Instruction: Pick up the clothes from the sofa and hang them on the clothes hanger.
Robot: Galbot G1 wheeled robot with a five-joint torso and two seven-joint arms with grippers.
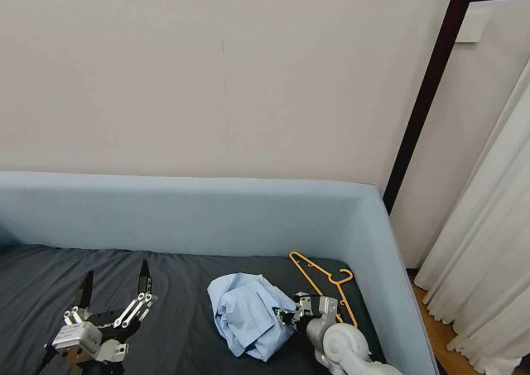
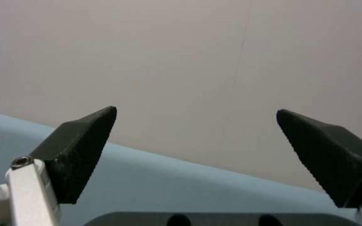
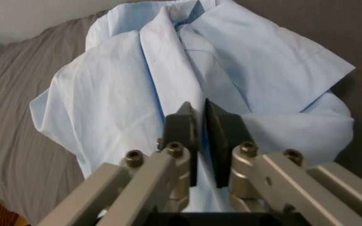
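A crumpled light-blue shirt (image 1: pixel 246 314) lies on the sofa's dark grey seat (image 1: pixel 174 325), right of the middle. My right gripper (image 1: pixel 281 315) is at the shirt's right side. In the right wrist view its gripper (image 3: pixel 199 117) has both black fingers pressed together on a fold of the shirt (image 3: pixel 137 80). An orange clothes hanger (image 1: pixel 325 286) lies flat on the seat just beyond the right gripper, near the sofa's right arm. My left gripper (image 1: pixel 116 277) hovers open over the left part of the seat, fingers (image 2: pixel 80 146) pointing up at the sofa back with nothing between them.
The sofa's light-blue back (image 1: pixel 190 213) and right arm (image 1: pixel 389 284) wall in the seat. A dark rack pole (image 1: pixel 426 93) leans up along the wall at the right. A white curtain (image 1: pixel 489 259) hangs at the far right above wooden floor (image 1: pixel 439 329).
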